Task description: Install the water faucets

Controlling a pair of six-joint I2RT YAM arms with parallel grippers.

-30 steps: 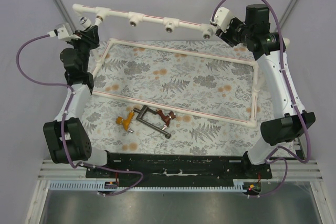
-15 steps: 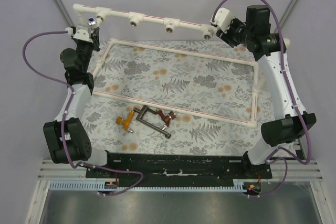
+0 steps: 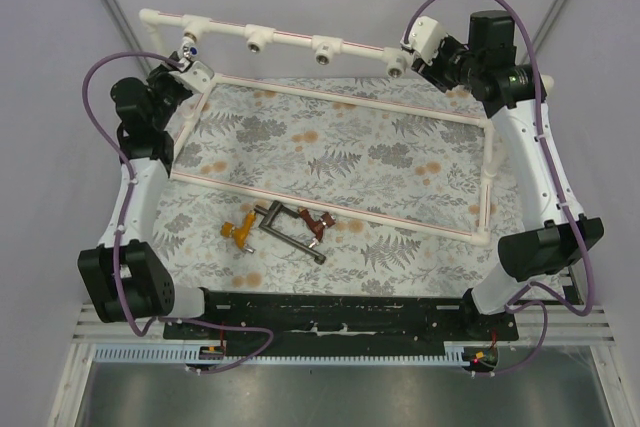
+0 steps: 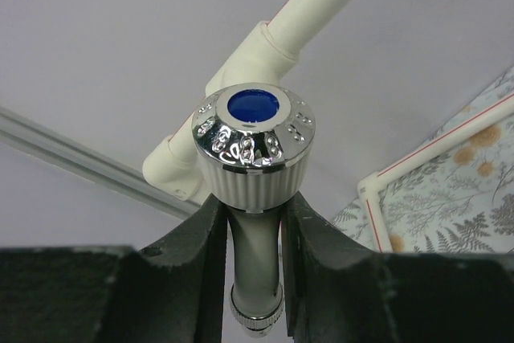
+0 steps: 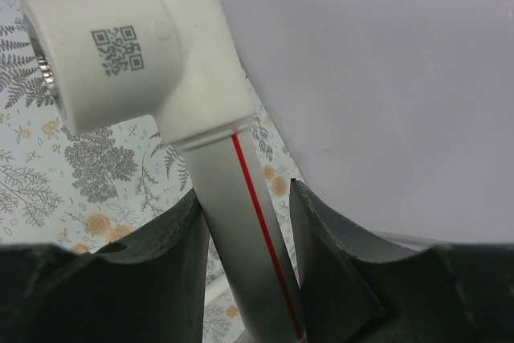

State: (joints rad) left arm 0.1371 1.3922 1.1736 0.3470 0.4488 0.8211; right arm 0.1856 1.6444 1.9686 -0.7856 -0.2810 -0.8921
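Left gripper (image 4: 254, 208) was clamped on the white faucet (image 4: 254, 150), right gripper (image 5: 245, 202) on the pipe rail (image 5: 225, 166). Orange faucet (image 3: 238, 231), grey faucet (image 3: 287, 231) and red-brown faucet (image 3: 318, 226) were shown only overhead.

Counter (image 3: 400, 162) covered with a pale cloth (image 3: 300, 142) printed with grey ferns and orange flowers. A white pipe frame (image 3: 350, 99), a rectangle with thin red lines along its bars, lies flat on the cloth and takes up most of it. Three faucets lie on the cloth in front of the frame's near bar, left of centre: orange-yellow faucet (image 3: 238, 231) on the left, dark grey faucet (image 3: 285, 229) in the middle lying diagonally, red-brown faucet (image 3: 318, 225) on the right, just beside the near bar. All three are bunched close; can't tell if they touch. Black base plate (image 3: 330, 307) runs along the counter's near edge.
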